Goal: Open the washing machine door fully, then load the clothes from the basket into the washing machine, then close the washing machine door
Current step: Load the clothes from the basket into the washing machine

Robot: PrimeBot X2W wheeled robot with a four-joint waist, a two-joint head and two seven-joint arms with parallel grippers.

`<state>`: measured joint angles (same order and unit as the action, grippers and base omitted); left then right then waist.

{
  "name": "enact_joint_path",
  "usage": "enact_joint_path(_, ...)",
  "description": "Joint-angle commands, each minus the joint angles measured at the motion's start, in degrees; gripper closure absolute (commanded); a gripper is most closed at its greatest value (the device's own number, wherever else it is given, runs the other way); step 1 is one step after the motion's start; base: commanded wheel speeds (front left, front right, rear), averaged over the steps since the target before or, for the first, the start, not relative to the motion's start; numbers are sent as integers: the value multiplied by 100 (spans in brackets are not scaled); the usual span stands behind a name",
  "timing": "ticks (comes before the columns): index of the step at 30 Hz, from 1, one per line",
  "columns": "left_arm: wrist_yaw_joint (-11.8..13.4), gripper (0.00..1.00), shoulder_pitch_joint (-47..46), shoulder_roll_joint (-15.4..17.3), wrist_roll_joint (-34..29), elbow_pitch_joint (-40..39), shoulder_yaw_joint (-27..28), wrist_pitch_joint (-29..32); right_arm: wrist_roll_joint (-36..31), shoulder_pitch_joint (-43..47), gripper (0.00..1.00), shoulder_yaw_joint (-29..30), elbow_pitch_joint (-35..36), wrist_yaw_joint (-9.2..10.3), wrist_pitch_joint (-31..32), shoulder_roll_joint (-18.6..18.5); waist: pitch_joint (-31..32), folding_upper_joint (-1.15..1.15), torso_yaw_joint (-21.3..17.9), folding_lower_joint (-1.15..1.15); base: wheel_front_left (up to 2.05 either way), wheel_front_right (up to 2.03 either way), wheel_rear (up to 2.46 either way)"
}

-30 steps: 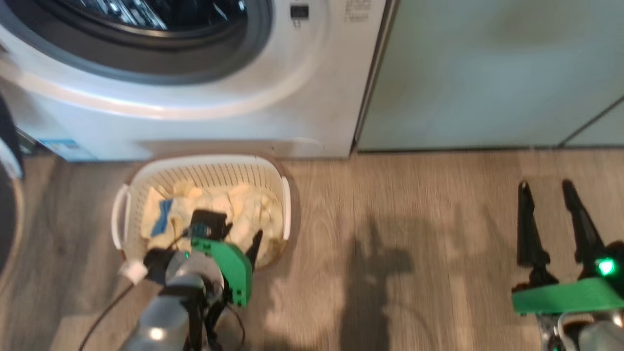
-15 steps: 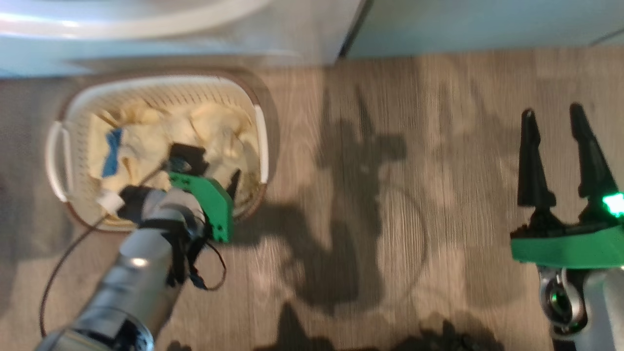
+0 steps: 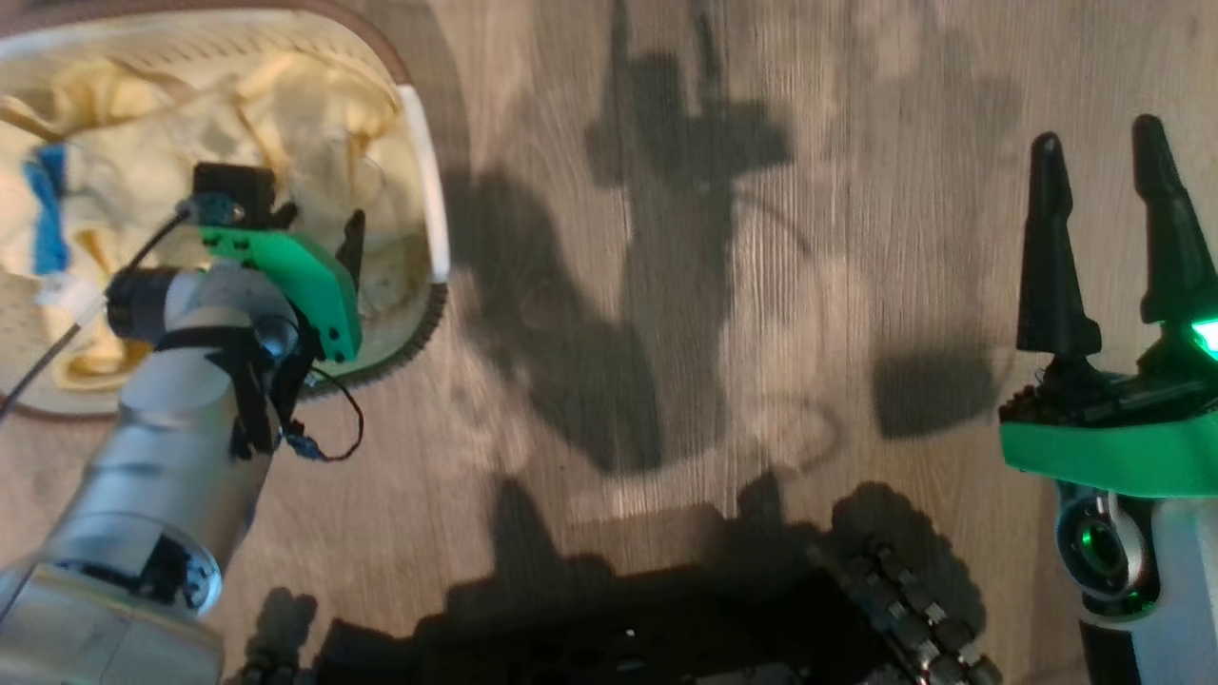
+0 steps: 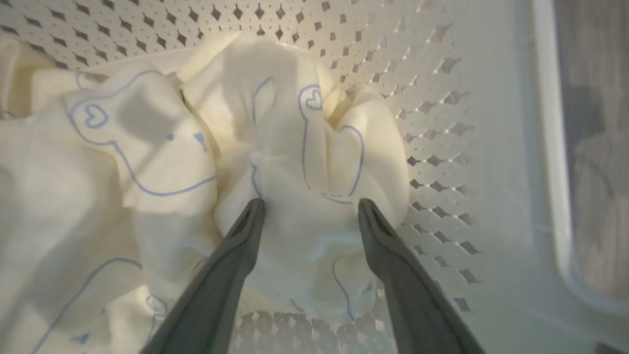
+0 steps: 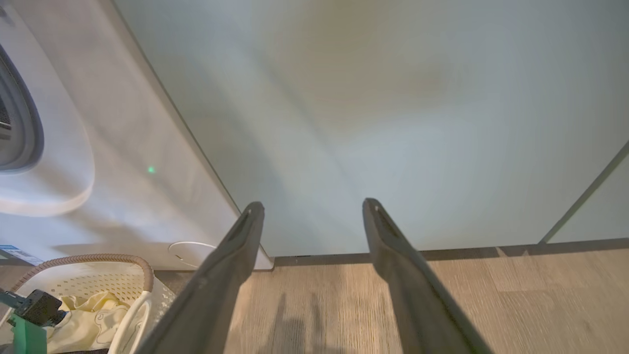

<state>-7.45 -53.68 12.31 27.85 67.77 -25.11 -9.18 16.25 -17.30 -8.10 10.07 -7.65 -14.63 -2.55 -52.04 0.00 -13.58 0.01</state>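
Head camera has tipped down since a second ago: machine front gone from the top edge, robot's dark wheeled base (image 3: 666, 637) now along the bottom.

Head view. Small cream-white perforated plastic basket (image 3: 433, 219) with brown rim sits at upper left on the pale wood-grain floor (image 3: 666, 333). It holds the clothes (image 3: 314, 105), a crumpled pile of pale yellow soft garments, one with a blue patch (image 3: 46, 224). Left pincer (image 3: 314, 228) reaches down into the basket's near right part, over the pile. Right pincer (image 3: 1096, 135) at far right, fingers spread wide, nothing between them, well apart from the basket.

Left wrist view. Left pincer (image 4: 309, 206) stands wide, nothing clamped; its tips straddle a bunched cream fold of the clothes (image 4: 295, 137) printed with thin blue outlines. Tips at the cloth; whether pressed in, cannot tell. Perforated basket wall (image 4: 442, 123) just beside, right.

Right wrist view. Right pincer (image 5: 312, 206) points at a flat pale green cabinet door (image 5: 393, 123). Large white washing machine (image 5: 123, 172) to its left; basket (image 5: 98, 280) with clothes (image 5: 83, 319) at its foot.
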Motion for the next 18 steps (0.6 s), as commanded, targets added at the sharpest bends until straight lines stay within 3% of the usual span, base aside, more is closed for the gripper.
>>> enact_joint_path(1,-3,0,19,245,47,15,14,-60,59,107,0,-128,188,16,-37,-32,-243,0,-137,-1,0,0,0)
enact_joint_path(15,-3,1,-352,454,239,312,-354,72,201,32,0,-286,319,16,-37,-32,-708,0,-403,-1,0,0,0)
enact_joint_path(16,-3,36,-358,454,255,322,-379,78,208,29,0,-286,322,16,-37,-32,-715,0,-409,-1,0,0,0)
enact_joint_path(17,-3,64,-365,455,265,333,-406,86,216,25,0,-284,326,16,-37,-32,-721,0,-412,-1,0,0,0)
enact_joint_path(18,-3,100,-374,466,269,348,-428,82,222,21,0,-282,328,16,-37,-32,-723,0,-414,-1,0,0,0)
